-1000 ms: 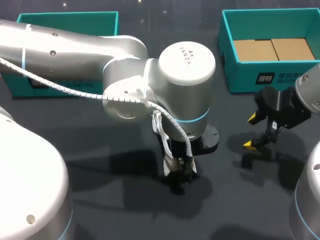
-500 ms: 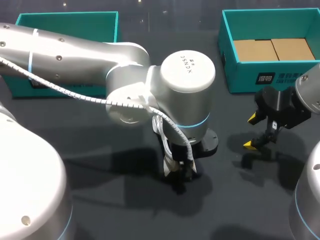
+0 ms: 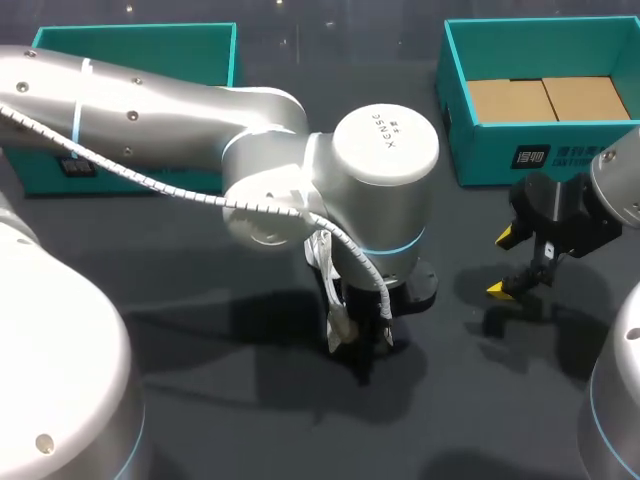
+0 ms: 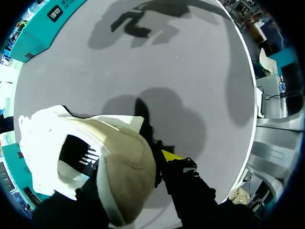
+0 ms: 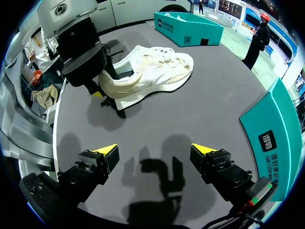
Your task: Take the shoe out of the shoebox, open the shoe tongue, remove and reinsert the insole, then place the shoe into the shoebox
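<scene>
The left tool (image 5: 107,95) is clamped on the heel of the soft cream mesh shoe (image 5: 157,71), whose toe may touch the matte dark bench (image 5: 209,105). The right tool (image 5: 155,150) stands apart.

Worktop (image 3: 200,400): dark grey, matt, one continuous surface. Far right: open teal shoebox (image 3: 480,150) with a brown card floor, standing on it. Far left: second teal box (image 3: 135,40), standing on it. Near middle: white shoe (image 5: 152,74), upright; contact with the worktop cannot be told.
</scene>
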Controlling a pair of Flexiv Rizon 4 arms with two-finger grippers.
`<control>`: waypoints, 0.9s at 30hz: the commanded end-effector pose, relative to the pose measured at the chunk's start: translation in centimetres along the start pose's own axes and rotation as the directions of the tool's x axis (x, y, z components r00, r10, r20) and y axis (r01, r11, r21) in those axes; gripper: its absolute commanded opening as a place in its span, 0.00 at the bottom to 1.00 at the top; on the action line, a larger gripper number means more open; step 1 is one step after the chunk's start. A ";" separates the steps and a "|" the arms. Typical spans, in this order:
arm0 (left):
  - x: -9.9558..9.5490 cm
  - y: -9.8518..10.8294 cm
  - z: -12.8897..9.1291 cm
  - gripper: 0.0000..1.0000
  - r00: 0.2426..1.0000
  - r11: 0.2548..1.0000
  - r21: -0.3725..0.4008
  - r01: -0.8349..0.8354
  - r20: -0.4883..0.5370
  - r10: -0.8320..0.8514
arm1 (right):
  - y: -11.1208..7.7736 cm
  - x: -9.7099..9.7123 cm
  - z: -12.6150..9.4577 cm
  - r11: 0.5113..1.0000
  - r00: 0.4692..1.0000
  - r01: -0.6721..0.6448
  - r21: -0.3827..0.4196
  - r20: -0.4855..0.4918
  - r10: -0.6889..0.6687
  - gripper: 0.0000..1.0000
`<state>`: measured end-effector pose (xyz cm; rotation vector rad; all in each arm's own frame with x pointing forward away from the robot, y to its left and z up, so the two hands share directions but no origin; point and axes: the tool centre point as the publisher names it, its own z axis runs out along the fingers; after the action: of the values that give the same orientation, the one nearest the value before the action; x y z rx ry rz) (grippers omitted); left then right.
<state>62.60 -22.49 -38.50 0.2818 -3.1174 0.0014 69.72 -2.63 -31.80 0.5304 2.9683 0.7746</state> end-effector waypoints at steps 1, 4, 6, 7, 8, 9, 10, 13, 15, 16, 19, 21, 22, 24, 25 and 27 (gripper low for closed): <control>-0.3 0.0 0.1 0.00 1.000 1.000 -0.005 0.003 0.000 -0.003 | 0.0 0.2 -0.1 1.000 1.000 -0.001 0.001 0.003 0.001 1.00; -0.4 0.2 -0.3 0.00 1.000 1.000 -0.005 0.002 -0.003 -0.002 | 0.0 0.2 -0.1 1.000 1.000 -0.001 0.001 0.003 0.001 1.00; -0.4 0.3 -0.7 0.00 1.000 1.000 -0.004 -0.001 -0.004 0.001 | 0.0 0.2 -0.1 1.000 1.000 -0.001 0.001 0.003 0.001 1.00; -0.4 0.4 -0.9 0.00 1.000 1.000 -0.001 -0.007 -0.006 0.007 | 0.0 0.2 -0.1 1.000 1.000 -0.001 0.001 0.003 0.001 1.00; -0.4 0.5 -1.3 0.00 1.000 1.000 0.007 -0.019 -0.007 0.019 | 0.0 0.2 -0.1 1.000 1.000 -0.001 0.001 0.003 0.001 1.00; -0.4 0.6 -1.7 0.00 1.000 1.000 0.013 -0.027 -0.008 0.027 | 0.0 0.2 -0.1 1.000 1.000 -0.001 0.001 0.003 0.001 1.00; -0.4 0.7 -2.1 0.00 0.999 0.999 0.014 -0.035 -0.010 0.035 | 0.0 0.2 -0.1 1.000 1.000 -0.001 0.001 0.003 0.001 1.00; -0.6 0.9 -3.6 0.00 0.998 0.998 -0.015 -0.059 -0.011 0.058 | 0.0 0.2 -0.1 1.000 1.000 -0.001 0.001 0.003 0.001 1.00; -0.9 1.1 -4.9 0.00 0.998 0.997 -0.040 -0.070 -0.007 0.069 | 0.0 0.2 -0.1 1.000 1.000 -0.001 0.001 0.003 0.001 1.00; -1.2 1.2 -5.5 0.00 0.997 0.996 -0.047 -0.078 -0.008 0.077 | 0.0 0.2 -0.1 1.000 1.000 -0.001 0.001 0.003 0.001 1.00; -2.2 1.8 -7.8 0.00 0.996 0.995 -0.052 -0.087 -0.008 0.087 | 0.0 0.2 -0.1 1.000 1.000 -0.001 0.001 0.003 0.001 1.00; -3.1 2.3 -9.5 0.00 0.994 0.993 -0.055 -0.107 -0.016 0.106 | 0.0 0.2 -0.1 1.000 1.000 -0.001 0.001 0.003 0.001 1.00; -3.6 2.5 -10.2 0.00 0.995 0.993 -0.054 -0.104 -0.015 0.103 | 0.0 0.2 -0.1 1.000 1.000 -0.001 0.001 0.003 0.001 1.00; -4.6 2.9 -11.8 0.00 0.992 0.991 -0.060 -0.123 -0.023 0.121 | 0.0 0.2 -0.1 1.000 1.000 -0.001 0.001 0.003 0.001 1.00; -5.0 3.2 -12.6 0.00 0.992 0.990 -0.060 -0.125 -0.026 0.124 | 0.0 0.2 -0.1 1.000 1.000 -0.001 0.001 0.003 0.001 1.00; -5.9 3.8 -14.2 0.00 0.991 0.990 -0.062 -0.130 -0.023 0.129 | 0.0 0.2 -0.1 1.000 1.000 -0.001 0.001 0.003 0.001 1.00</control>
<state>66.81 -19.60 -29.14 0.0673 -3.1045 -0.1275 69.72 -2.63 -31.80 0.5304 2.9683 0.7747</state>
